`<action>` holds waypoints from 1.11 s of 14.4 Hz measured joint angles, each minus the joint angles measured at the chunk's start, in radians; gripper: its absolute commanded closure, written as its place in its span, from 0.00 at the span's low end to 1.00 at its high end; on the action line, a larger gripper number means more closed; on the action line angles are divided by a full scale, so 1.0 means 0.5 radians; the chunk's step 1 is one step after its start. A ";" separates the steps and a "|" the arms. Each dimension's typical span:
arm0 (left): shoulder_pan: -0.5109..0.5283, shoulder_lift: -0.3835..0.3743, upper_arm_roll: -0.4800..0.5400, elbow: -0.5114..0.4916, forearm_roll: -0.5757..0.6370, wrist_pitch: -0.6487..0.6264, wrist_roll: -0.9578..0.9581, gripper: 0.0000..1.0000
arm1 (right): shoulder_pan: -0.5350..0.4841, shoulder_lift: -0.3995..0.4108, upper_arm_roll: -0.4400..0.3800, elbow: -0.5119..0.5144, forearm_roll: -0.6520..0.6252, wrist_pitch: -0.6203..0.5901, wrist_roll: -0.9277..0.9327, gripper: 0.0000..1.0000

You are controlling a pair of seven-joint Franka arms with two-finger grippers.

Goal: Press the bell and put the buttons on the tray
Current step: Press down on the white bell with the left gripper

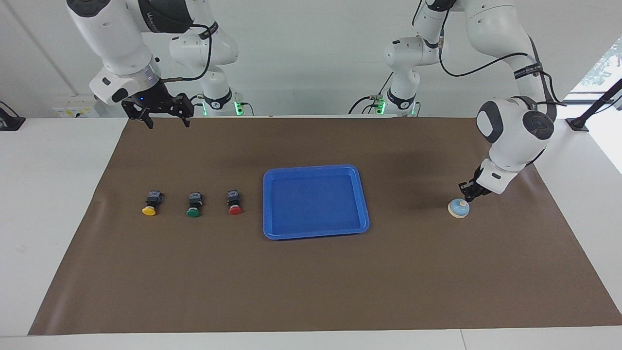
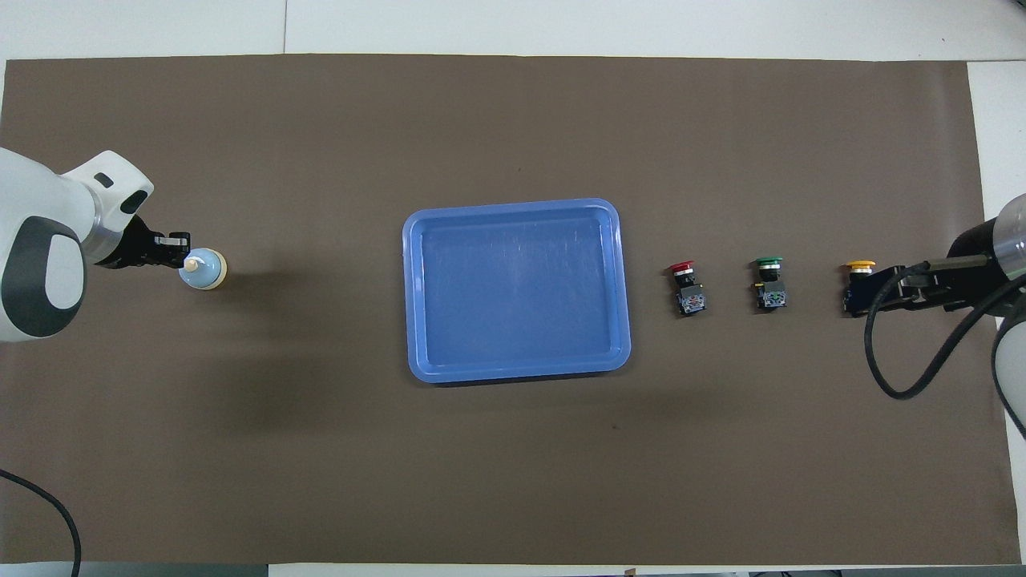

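Note:
The light-blue bell (image 1: 458, 209) (image 2: 202, 269) stands on the brown mat toward the left arm's end of the table. My left gripper (image 1: 466, 195) (image 2: 178, 249) is shut and empty, its tip just over the bell's knob; whether it touches I cannot tell. The yellow button (image 1: 149, 203) (image 2: 860, 265), green button (image 1: 194, 205) (image 2: 768, 282) and red button (image 1: 234, 202) (image 2: 684, 287) lie in a row beside the blue tray (image 1: 315, 168) (image 2: 513, 205), toward the right arm's end. My right gripper (image 1: 166, 121) (image 2: 878, 290) waits open, raised over the mat's edge by the robots.
The brown mat (image 1: 311, 282) covers most of the white table. The tray sits at its middle with nothing in it. A black cable (image 2: 898, 377) loops from the right arm's wrist near the yellow button.

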 measured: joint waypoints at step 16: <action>-0.009 -0.065 -0.021 0.534 -0.001 -0.741 0.037 0.00 | 0.000 0.000 0.000 0.000 0.000 0.000 0.000 0.00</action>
